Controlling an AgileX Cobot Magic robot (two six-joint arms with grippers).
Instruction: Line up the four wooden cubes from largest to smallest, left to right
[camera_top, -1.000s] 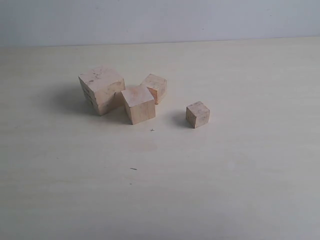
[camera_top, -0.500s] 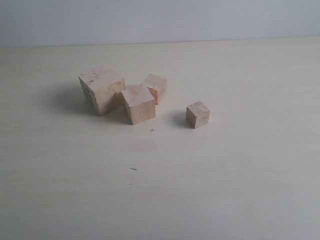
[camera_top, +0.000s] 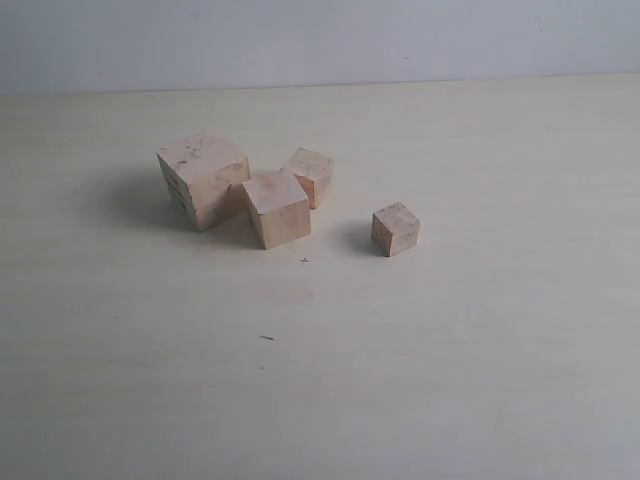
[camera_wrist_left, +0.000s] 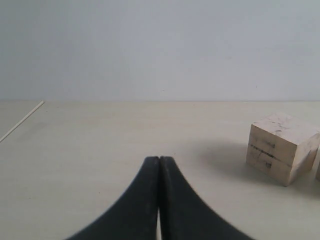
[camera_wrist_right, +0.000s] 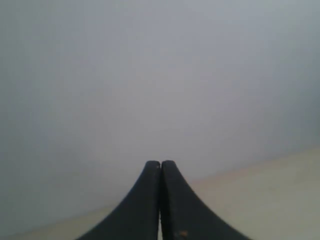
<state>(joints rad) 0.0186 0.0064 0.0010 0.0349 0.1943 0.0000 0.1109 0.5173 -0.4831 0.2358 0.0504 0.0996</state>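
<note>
Left gripper (camera_wrist_left: 159, 158) and right gripper (camera_wrist_right: 160, 162): jaws pressed together, both empty. On the table (camera_top: 420, 390), the smallest cube (camera_top: 396, 229) stands apart, right of and nearer than the largest cube (camera_top: 203, 178). The second-largest cube (camera_top: 277, 208) crowds the largest cube's near right corner. The third cube (camera_top: 310, 176) sits just right of the largest cube, farther back. Judged: no row formed, every placement remains.

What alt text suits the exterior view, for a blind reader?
Four pale wooden cubes sit on a light table: the largest cube at left, a mid-sized cube close beside it, a smaller cube just behind, and a lone small cube apart at right.
</note>
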